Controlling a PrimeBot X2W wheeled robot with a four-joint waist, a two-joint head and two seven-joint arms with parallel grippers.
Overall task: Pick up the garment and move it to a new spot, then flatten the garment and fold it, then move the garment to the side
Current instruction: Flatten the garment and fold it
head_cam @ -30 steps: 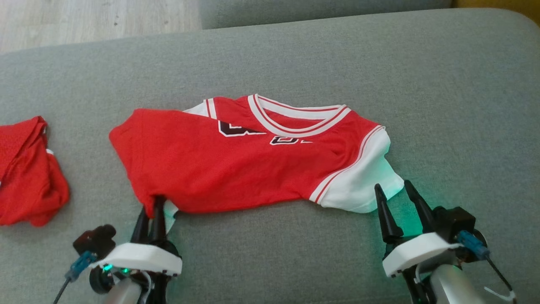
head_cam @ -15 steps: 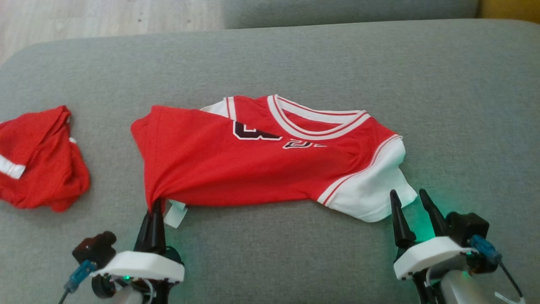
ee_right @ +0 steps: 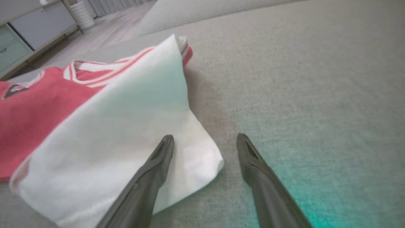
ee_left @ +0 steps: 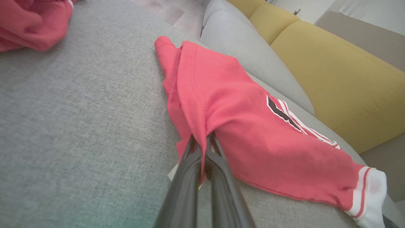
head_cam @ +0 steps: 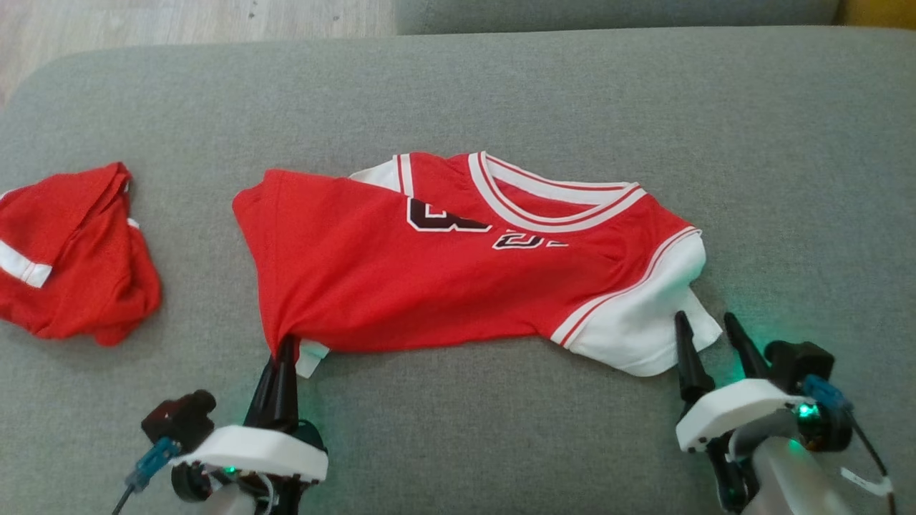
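Since a second ago the left claw (head_cam: 285, 352) has been closed. Its two dark fingers, then slightly parted at the near-left corner of the garment (head_cam: 444, 279), are now clenched on a pinch of red fabric. In the left wrist view that fabric (ee_left: 240, 120) is gathered into a fold where it enters the left claw (ee_left: 202, 139).

The right claw (head_cam: 705, 318) is held released, its fingers spread apart. In the right wrist view one fingertip of the right claw (ee_right: 205, 137) is seen over the corner of the white sleeve (ee_right: 126, 126), the other over bare sofa just beside it.

The garment, a red jersey with white-and-red trim and dark lettering, is laid crosswise on the grey sofa seat (head_cam: 501, 86), with the collar on the far side.

Well to its left a second red cloth (head_cam: 71, 257) is lying crumpled. Beyond the seat a strip of pale wood floor (head_cam: 179, 21) is seen.
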